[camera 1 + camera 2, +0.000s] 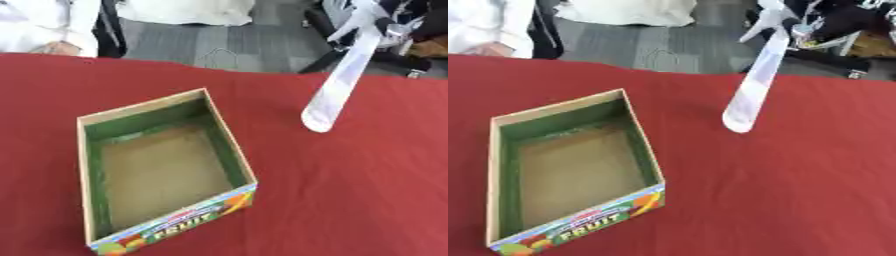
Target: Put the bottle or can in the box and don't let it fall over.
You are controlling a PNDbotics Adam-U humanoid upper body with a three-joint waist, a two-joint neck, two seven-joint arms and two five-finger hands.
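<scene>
An open cardboard box (229,145) with green inner walls, a brown floor and a coloured "FRUIT" front lies on the red table (367,190), left of centre. Nothing is inside it. A long pale bottle (339,87), smeared by motion, hangs tilted above the table to the right of the box's far corner, its lower end pointing down and left. My right hand (385,25) comes in from the upper right corner and is shut on the bottle's top end. My left hand shows in no view.
The table's far edge runs across the top of the views, with grey floor (219,40) and dark chair legs (833,55) beyond it. Red cloth stretches to the right of and in front of the box.
</scene>
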